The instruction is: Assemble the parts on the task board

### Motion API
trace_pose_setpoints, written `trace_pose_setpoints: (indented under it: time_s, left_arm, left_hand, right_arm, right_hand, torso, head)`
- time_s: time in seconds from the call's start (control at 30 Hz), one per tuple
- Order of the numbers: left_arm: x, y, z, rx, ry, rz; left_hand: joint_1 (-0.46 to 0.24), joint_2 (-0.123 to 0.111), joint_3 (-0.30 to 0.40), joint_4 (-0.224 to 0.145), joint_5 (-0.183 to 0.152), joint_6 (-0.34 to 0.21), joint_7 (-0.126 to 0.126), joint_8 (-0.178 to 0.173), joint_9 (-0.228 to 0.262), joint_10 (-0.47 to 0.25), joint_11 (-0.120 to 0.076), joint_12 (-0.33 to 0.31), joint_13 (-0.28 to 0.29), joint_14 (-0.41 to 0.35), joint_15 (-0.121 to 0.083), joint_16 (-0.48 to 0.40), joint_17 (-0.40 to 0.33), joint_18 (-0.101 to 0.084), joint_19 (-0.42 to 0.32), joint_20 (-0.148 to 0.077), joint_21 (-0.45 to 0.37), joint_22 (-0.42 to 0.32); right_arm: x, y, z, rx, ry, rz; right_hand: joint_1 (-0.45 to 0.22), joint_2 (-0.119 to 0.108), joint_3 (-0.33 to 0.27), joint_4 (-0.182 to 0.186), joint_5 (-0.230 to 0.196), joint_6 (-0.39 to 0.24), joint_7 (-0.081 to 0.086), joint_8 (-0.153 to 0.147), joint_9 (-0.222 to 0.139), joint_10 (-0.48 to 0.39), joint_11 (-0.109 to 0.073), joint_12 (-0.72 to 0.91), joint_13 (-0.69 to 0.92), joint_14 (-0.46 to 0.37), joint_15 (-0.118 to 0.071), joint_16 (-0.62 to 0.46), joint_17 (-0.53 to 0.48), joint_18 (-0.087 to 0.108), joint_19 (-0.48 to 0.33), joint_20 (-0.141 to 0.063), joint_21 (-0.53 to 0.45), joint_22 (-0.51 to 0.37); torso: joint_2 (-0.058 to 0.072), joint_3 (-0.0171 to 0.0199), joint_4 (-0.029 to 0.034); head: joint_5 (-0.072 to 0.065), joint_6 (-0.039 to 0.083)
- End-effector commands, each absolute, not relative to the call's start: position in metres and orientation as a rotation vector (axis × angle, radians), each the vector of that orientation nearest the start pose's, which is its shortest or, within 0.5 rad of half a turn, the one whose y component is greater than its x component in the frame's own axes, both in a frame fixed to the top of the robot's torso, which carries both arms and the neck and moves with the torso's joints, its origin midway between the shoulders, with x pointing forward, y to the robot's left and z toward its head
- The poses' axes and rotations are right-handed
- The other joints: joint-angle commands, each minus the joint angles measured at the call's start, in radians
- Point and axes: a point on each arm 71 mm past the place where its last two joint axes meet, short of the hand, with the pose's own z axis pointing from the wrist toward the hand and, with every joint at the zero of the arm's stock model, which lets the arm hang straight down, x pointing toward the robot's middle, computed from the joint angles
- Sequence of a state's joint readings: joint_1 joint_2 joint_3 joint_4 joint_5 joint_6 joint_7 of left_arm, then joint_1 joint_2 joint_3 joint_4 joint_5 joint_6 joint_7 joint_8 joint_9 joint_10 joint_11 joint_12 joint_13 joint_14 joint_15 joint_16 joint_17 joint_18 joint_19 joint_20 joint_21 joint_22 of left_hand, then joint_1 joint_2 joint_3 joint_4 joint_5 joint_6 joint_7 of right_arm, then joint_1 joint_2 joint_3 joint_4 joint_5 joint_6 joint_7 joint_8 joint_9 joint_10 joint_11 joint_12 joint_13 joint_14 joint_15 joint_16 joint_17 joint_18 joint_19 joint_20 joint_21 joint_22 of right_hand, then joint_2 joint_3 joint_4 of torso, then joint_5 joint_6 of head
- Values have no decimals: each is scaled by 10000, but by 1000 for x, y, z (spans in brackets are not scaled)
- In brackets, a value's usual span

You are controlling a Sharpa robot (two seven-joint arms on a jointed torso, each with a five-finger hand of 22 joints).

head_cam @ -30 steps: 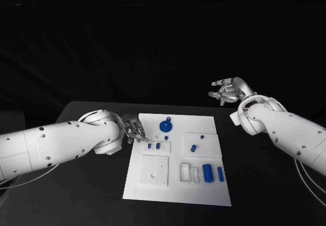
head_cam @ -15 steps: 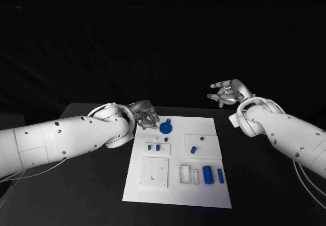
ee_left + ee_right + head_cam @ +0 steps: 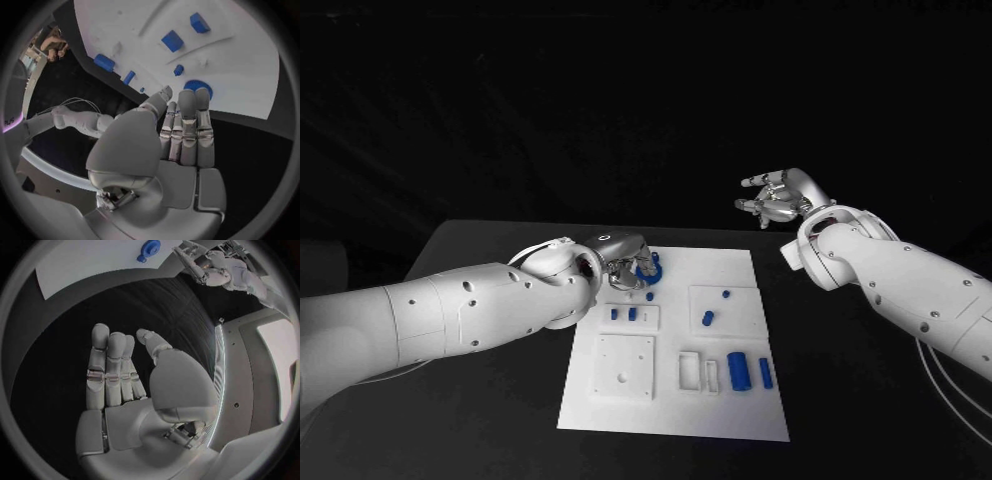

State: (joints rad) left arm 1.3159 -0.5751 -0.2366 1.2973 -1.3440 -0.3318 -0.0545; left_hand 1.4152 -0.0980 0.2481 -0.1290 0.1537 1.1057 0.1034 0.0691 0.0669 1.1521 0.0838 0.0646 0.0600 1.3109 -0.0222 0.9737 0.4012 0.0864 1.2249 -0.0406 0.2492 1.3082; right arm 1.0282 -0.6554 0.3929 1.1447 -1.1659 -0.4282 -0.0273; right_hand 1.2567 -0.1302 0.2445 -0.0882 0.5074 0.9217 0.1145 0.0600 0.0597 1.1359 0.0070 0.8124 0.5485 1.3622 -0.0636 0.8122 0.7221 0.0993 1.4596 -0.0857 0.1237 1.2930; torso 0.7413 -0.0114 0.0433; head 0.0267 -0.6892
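Head view: on the white task board (image 3: pixel 672 400), near its far edge, lies the round blue part (image 3: pixel 648 268), likely light, rigid and slick; its rim seems the best hold. The left hand (image 3: pixel 626 262) hovers over it. The right hand (image 3: pixel 776 197) hangs apart, fingers loosely curled and empty.

Left wrist view: straight fingers (image 3: pixel 187 131) hold nothing, with room around.
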Motion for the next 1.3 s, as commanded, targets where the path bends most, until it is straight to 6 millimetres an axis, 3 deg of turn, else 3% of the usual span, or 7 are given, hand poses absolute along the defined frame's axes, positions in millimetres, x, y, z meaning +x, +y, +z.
trace_pose_setpoints:
  time_s: [0.03, 0.17, 0.27, 0.8, 1.03, 1.3]
  left_arm:
    - [514, 120, -205, 3849, 16667, -7131]
    - [514, 116, -208, 4254, 16768, -7100]
    - [515, 113, -211, 4548, 16917, -6999]
    - [519, 110, -222, 5127, 17750, -6326]
    - [520, 109, -226, 5147, 17690, -6276]
    - [522, 109, -229, 5146, 17599, -6236]
  left_hand:
    - [-22, -145, 14, 31, -137, -33, -16, -60, -15, -161, -2, -56, -15, 94, 11, 232, 25, 149, 145, 15, -56, 88]
    - [4, -209, -215, 89, -587, -431, -74, -61, -33, -441, -6, -55, -12, 278, -50, 814, 134, 148, 405, -10, 33, 160]
    - [132, -163, -471, 158, -617, -412, -78, -63, -33, -603, -22, -59, -18, 342, -86, 1150, 68, 118, 474, -46, 70, 179]
    - [211, -52, -643, 284, -536, -425, -23, -62, -37, -740, 18, -63, -21, 427, -34, 1454, -115, 176, 526, 1, 118, 185]
    - [100, 5, -248, 176, -248, -331, 6, -65, -38, -327, -7, -69, -26, 409, 3, 1556, -147, 247, 500, 26, 274, 212]
    - [-94, -63, 217, 65, -193, -265, 8, -67, -39, -272, -18, -67, -25, 403, -6, 1588, -207, 271, 402, 26, 496, 203]
  right_arm:
    - [565, -252, -156, 4984, 13876, 7674]
    - [565, -251, -156, 4975, 13873, 7696]
    - [565, -250, -156, 4967, 13873, 7716]
    - [565, -248, -155, 4945, 13869, 7777]
    - [565, -247, -155, 4930, 13885, 7803]
    - [564, -246, -155, 4915, 13921, 7822]
  right_hand:
    - [-1, -33, 7, 50, 36, 137, 85, -7, 3, -99, -45, 28, -8, -50, 2, -38, -14, 69, 361, 38, -60, -9]
    - [-1, -33, 7, 50, 36, 137, 85, -7, 3, -99, -45, 28, -8, -50, 2, -38, -14, 69, 361, 38, -60, -9]
    - [-15, -30, 7, 60, 45, 152, 85, -6, 3, -95, -46, 35, -6, -44, 0, -33, -12, 69, 368, 36, -56, -5]
    - [-15, -30, 7, 60, 45, 152, 85, -6, 3, -95, -46, 35, -6, -44, 0, -33, -12, 69, 368, 36, -56, -5]
    - [-15, -30, 7, 60, 45, 152, 85, -6, 3, -95, -46, 35, -6, -44, 0, -33, -12, 69, 368, 36, -56, -5]
    - [-15, -30, 7, 60, 45, 152, 85, -6, 3, -95, -46, 35, -6, -44, 0, -33, -12, 69, 368, 36, -56, -5]
  torso:
    - [0, -5, -6]
    - [-10, 3, 6]
    - [-14, 1, 11]
    - [-12, -6, 10]
    - [-8, -5, 6]
    - [-20, 3, 15]
  head:
    - [-19, -22]
    - [-24, -29]
    - [-25, -32]
    - [-51, -72]
    - [-74, -93]
    - [-90, -107]
